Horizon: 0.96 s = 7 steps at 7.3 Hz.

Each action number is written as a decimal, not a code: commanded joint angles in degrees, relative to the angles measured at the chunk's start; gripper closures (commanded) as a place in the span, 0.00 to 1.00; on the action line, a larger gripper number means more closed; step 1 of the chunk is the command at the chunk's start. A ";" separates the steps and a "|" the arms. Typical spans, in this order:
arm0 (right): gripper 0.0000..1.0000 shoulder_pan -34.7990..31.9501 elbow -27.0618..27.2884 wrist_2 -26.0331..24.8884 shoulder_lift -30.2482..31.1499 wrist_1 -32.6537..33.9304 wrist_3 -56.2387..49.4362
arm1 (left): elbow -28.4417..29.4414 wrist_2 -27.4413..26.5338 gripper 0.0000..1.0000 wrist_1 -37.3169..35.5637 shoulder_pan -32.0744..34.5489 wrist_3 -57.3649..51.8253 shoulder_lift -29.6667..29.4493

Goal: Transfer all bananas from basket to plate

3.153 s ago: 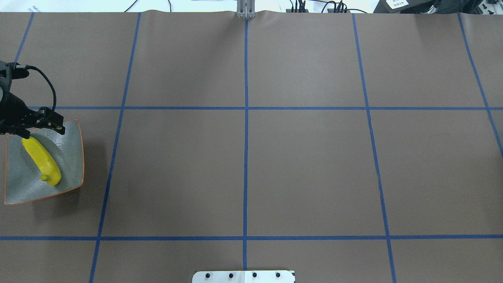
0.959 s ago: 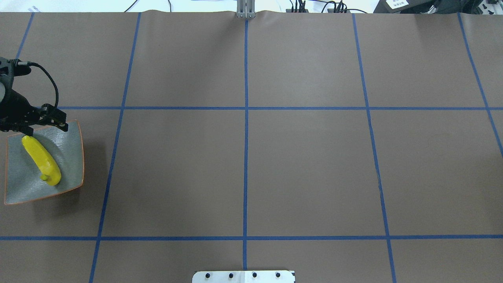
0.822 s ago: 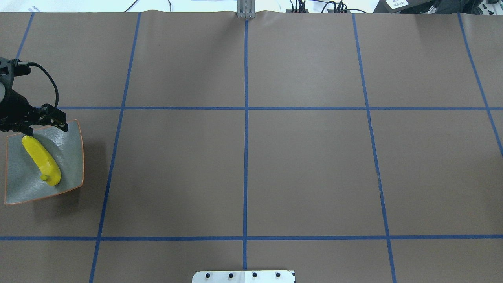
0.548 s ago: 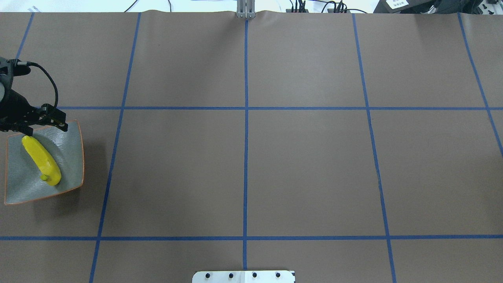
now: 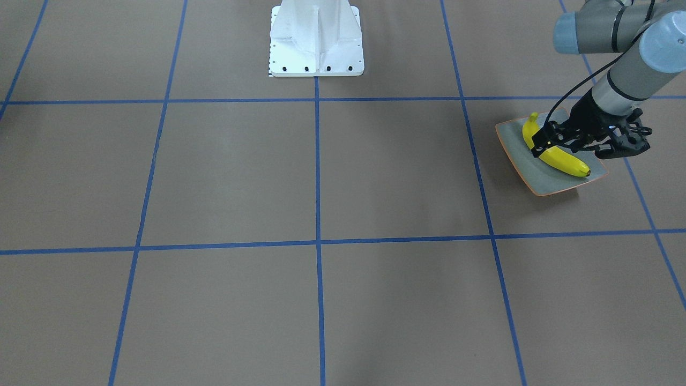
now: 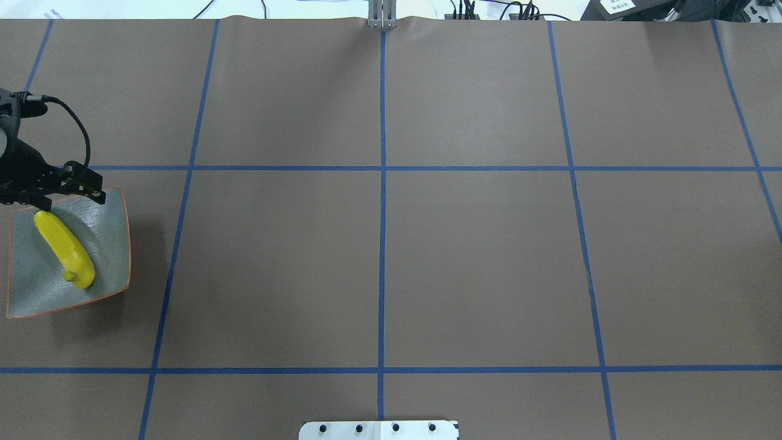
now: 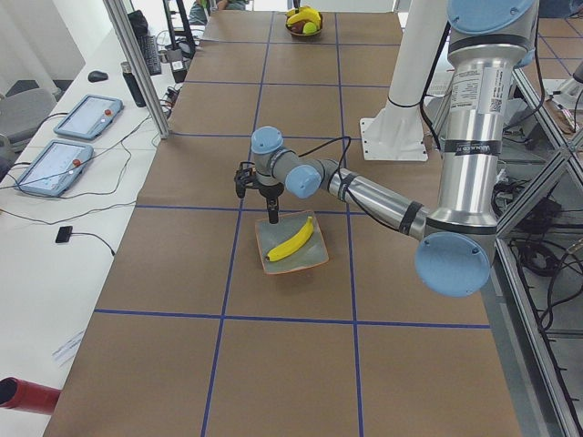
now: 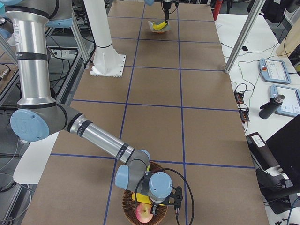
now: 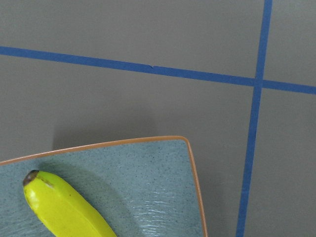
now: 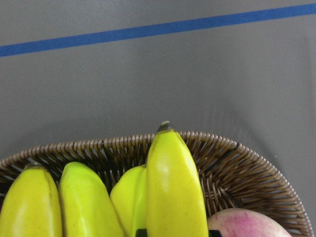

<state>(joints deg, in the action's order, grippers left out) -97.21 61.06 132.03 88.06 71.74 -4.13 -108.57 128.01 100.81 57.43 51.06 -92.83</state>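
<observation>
One yellow banana (image 6: 64, 250) lies on the grey-green plate (image 6: 104, 244) at the table's left end; both also show in the front view, banana (image 5: 563, 161) and plate (image 5: 536, 179), and in the left wrist view, banana (image 9: 64, 212) and plate (image 9: 148, 187). My left gripper (image 6: 69, 198) hangs open and empty just over the plate's far edge. Several bananas (image 10: 173, 187) lie in the wicker basket (image 10: 237, 168) at the table's right end. My right gripper (image 8: 161, 204) hovers over that basket (image 8: 129, 206). It has just closed on a banana.
A reddish round fruit (image 10: 247, 224) lies in the basket beside the bananas. The robot's white base (image 5: 316, 37) stands at the table's near middle edge. Tablets and cables (image 7: 86, 114) lie on the side table past the far edge.
The left gripper has hardly moved and stayed open. The banana has not moved.
</observation>
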 commanded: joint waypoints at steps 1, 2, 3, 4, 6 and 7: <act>1.00 -0.08 0.64 0.42 -0.43 0.16 -4.11 | -0.07 -0.04 0.00 0.00 -0.04 0.09 -0.07; 1.00 -0.43 2.03 0.77 -0.26 0.50 -4.40 | -0.07 -0.04 0.00 0.00 -0.04 0.09 -0.16; 1.00 -0.87 3.01 0.95 -0.09 1.38 -4.49 | -0.07 0.05 0.00 0.00 -0.04 0.09 -0.25; 1.00 -2.01 4.23 0.95 0.00 3.65 -6.14 | -0.07 -0.04 0.00 0.00 -0.04 0.18 -0.42; 1.00 -5.25 8.35 0.77 -0.17 13.55 -13.16 | -0.07 -0.04 0.00 0.00 -0.13 2.37 -1.30; 1.00 -6.49 10.55 0.42 -0.09 15.95 -13.71 | -0.07 -0.04 0.00 0.00 -0.13 2.55 -1.30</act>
<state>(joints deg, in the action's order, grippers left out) -101.93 68.82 132.77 87.93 83.51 -15.86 -108.63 127.97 100.81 57.32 53.02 -93.93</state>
